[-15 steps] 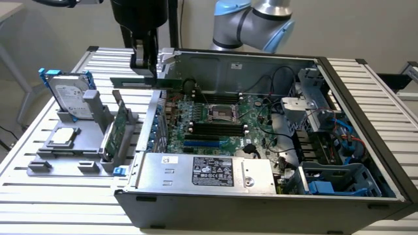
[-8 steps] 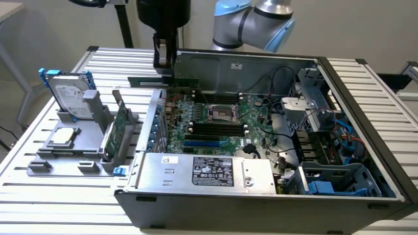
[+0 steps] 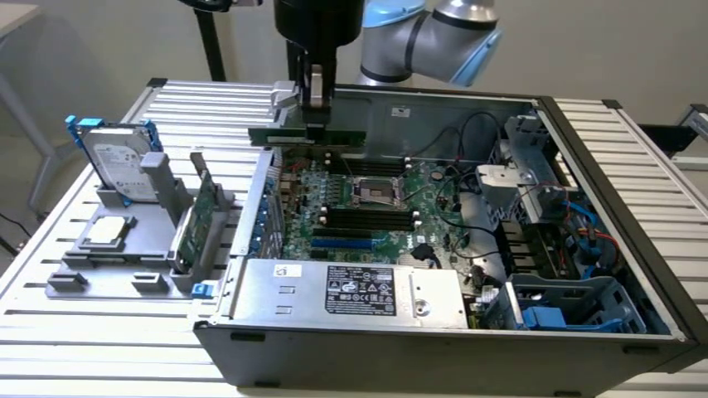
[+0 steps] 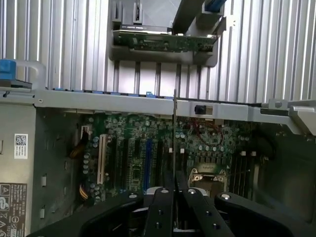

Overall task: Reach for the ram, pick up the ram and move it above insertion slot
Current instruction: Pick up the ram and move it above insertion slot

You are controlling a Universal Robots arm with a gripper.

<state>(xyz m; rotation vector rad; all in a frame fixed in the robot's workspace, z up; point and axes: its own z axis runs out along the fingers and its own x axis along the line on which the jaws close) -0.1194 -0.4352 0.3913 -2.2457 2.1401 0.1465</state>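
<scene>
Overhead, pincer [image 3: 315, 124] clenched on the ram [image 3: 307, 136], seemingly edge-on, above the open computer case [image 3: 619, 249] with its motherboard [image 3: 366, 207].

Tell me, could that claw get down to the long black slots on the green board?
Probably yes. The computer case lies open on top, and nothing but the claw with its ram hangs over the black slots. The claw, gripping the ram, hovers above the case.

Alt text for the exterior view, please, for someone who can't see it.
The gripper holds the ram, a thin green stick, level in the air over the far edge of the open computer case, above the motherboard. On the exterior view's left, a grey stand holds a hard drive and a green card upright.
</scene>
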